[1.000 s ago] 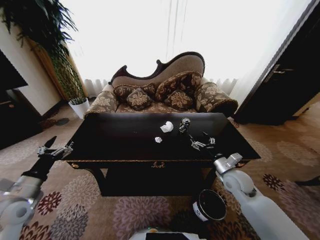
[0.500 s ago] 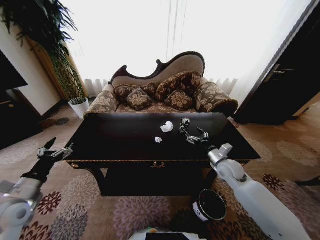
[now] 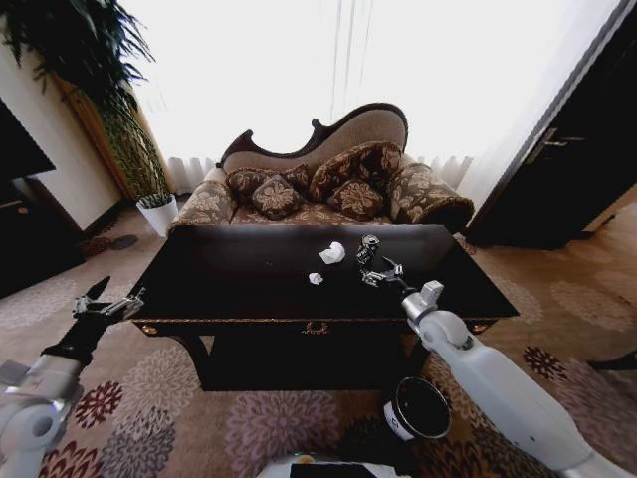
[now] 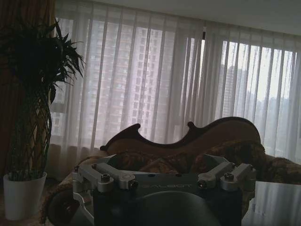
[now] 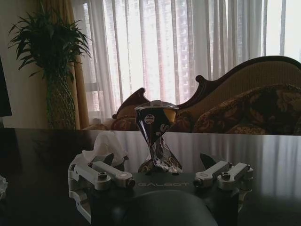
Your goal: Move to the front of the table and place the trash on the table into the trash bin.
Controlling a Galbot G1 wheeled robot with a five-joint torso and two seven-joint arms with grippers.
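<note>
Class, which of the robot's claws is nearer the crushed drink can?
Right. The right claw sits just before the can on the table; the left claw hangs off its far left end.

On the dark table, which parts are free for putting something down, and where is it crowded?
The table is bare across its left half, from the left edge to the small paper scrap, and along the right end. It is crowded near the middle back: paper ball, crushed can and open right gripper.

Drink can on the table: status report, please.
Right gripper open, jaws level with crushed drink can, no contact. Left gripper open, parked beside the table. Paper ball sits beside can.
</note>
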